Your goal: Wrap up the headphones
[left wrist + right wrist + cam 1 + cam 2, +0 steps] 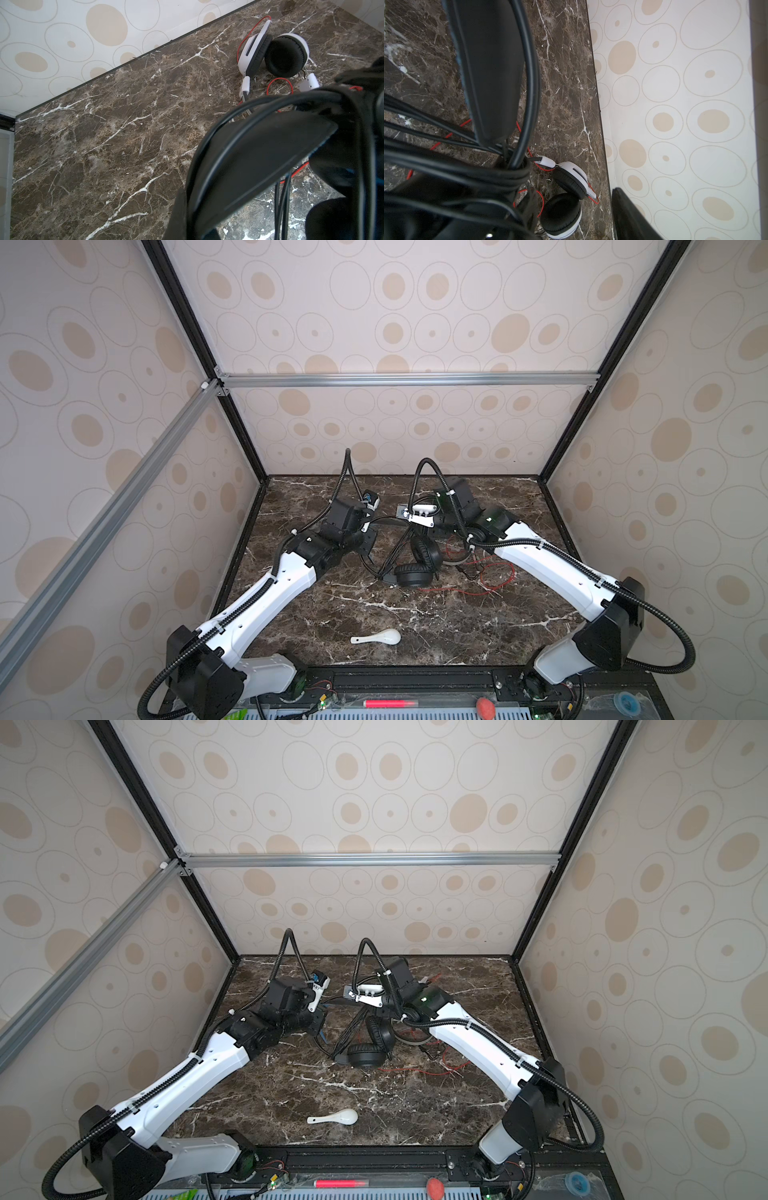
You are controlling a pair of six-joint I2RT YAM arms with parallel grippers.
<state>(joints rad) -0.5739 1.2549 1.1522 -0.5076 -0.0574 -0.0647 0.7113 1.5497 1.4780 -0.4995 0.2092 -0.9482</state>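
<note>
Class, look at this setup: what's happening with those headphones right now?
The left gripper is shut on the black headphones' headband, holding it up over the table. Black cord is looped along the headband. The right gripper, jaws apart, sits beside it. The white headphones lie untouched by the right arm, red cord loose.

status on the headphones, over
left gripper: jaws shut on black headset, black cord looped round it. right gripper: jaws unclear. white headset, red cord loose, close by.
</note>
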